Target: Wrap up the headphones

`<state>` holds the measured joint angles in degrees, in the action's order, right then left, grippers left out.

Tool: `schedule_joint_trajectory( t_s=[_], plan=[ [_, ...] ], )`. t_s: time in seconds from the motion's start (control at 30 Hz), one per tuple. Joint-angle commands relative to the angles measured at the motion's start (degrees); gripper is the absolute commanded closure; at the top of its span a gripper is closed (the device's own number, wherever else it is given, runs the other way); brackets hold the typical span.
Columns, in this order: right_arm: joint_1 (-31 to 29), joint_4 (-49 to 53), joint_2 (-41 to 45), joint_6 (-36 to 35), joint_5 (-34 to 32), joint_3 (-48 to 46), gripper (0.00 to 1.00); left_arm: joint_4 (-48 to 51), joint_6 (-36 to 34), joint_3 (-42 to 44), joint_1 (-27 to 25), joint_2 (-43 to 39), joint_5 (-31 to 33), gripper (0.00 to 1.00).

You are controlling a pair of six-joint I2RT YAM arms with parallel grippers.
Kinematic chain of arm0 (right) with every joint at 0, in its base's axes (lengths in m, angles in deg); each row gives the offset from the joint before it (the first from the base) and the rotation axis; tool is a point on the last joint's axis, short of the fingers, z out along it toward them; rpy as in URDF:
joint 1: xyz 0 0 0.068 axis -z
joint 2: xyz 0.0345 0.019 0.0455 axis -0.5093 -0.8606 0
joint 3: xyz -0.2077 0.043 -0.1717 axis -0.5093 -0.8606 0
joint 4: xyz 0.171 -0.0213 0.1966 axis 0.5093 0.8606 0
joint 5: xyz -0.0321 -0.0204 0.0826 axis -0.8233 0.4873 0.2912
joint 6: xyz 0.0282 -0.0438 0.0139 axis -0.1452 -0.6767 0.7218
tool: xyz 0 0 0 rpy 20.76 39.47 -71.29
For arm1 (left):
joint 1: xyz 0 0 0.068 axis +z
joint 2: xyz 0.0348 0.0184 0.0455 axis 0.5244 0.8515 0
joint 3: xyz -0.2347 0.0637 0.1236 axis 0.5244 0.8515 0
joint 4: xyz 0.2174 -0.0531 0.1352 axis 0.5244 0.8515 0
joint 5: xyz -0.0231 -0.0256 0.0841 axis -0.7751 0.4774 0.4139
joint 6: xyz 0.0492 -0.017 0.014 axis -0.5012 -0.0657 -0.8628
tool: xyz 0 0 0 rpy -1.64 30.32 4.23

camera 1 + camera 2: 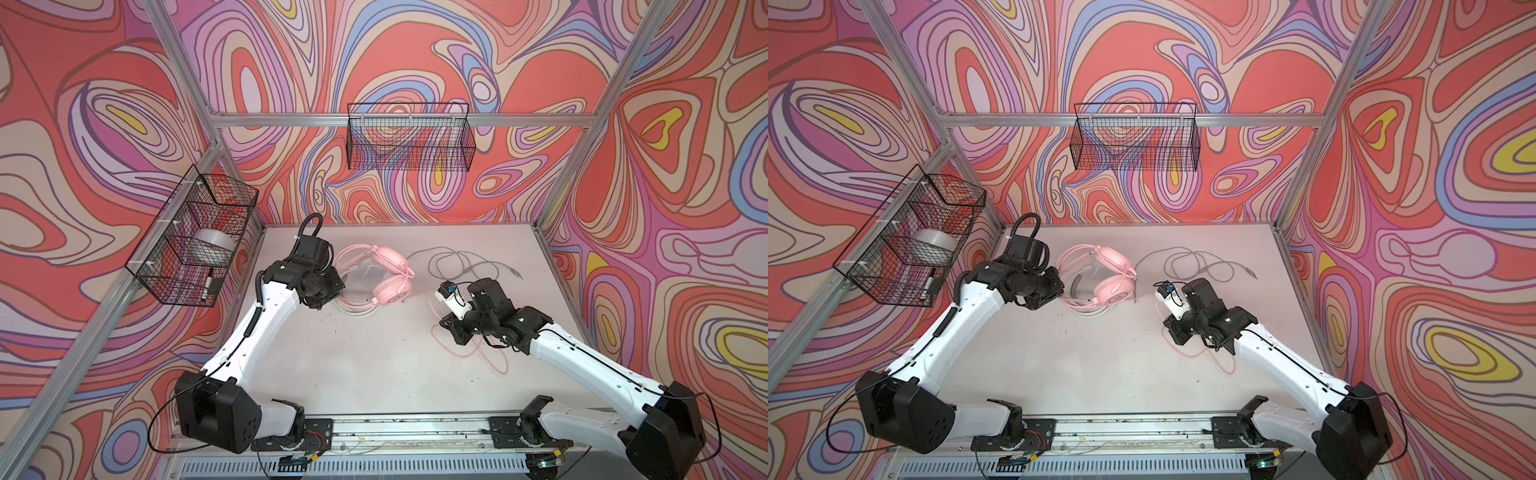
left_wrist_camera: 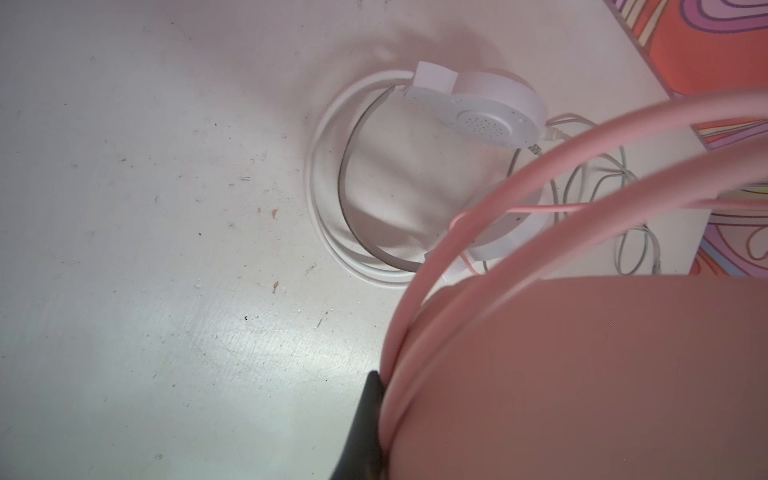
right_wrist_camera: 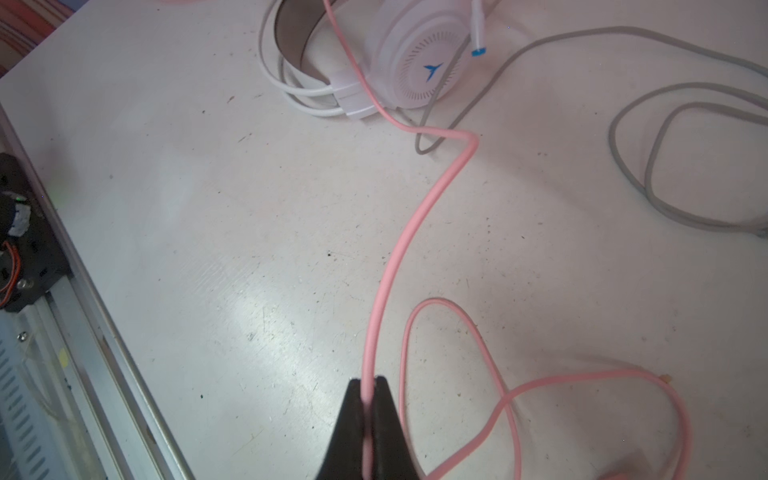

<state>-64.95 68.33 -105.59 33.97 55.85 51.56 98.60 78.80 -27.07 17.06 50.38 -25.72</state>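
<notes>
Pinches, with the right gripper, a thin pink cable, with jaws pressed together on it well above the scuffed white tabletop. Runs from that pinch one way toward the headsets, and the other way into loose loops lying on the table beside the gripper.

Clamps, with the left gripper, the wire band of the pale pink over-ear headset, with jaws closed on it. Holds that headset toward the back middle of the table, right over a white plastic over-ear headset lying flat there; cannot tell whether touching. Leaves the grey-white cable sprawled in open loops just beside, toward the right wall.

Looks early in the task: shows no clear turn of pink cable around its headset. Seems to call for winding that slack first, then doing the same for the white set.
</notes>
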Motion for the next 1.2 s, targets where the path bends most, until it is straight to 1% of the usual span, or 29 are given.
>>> schedule_joint_trajectory(
  t_s=[0.0,0.13,0.23,0.4,0.5,0.73,0.87,1.0,1.17],
  plan=[
    [-2.03,3.72,1.67,-7.04,3.82,1.86,1.0,2.26,2.43,-3.37,0.15,0.17,2.6,1.0],
    [-4.11,4.0,5.0,-12.6,6.33,2.47,1.0,3.84,2.83,-4.38,-0.02,0.36,5.64,1.0],
    [-4.86,4.85,5.97,-14.56,6.92,4.16,1.0,4.16,3.25,-4.64,-0.26,0.45,6.69,1.0],
    [-6.54,9.08,4.21,-18.53,8.99,9.33,1.0,4.54,4.09,-4.93,-1.56,1.05,8.45,1.0],
    [-7.91,9.81,3.05,-20.54,11.09,11.32,1.0,4.96,4.23,-5.53,-2.17,1.7,8.99,1.0],
    [-10.1,12.55,1.22,-25.11,12.92,17.24,1.0,6.31,4.39,-6.53,-3.09,2.8,11.0,1.0],
    [-11.0,16.58,-1.07,-28.05,13.66,20.7,1.0,6.52,4.5,-6.33,-3.52,3.16,11.09,1.0],
    [-11.88,17.74,-2.8,-28.65,14.76,23.19,1.0,7.1,3.91,-6.33,-4.27,3.58,11.6,1.0],
    [-11.9,15.07,-3.77,-26.78,15.88,26.45,1.0,8.32,3.11,-6.85,-5.82,4.82,12.76,1.0]
  ],
)
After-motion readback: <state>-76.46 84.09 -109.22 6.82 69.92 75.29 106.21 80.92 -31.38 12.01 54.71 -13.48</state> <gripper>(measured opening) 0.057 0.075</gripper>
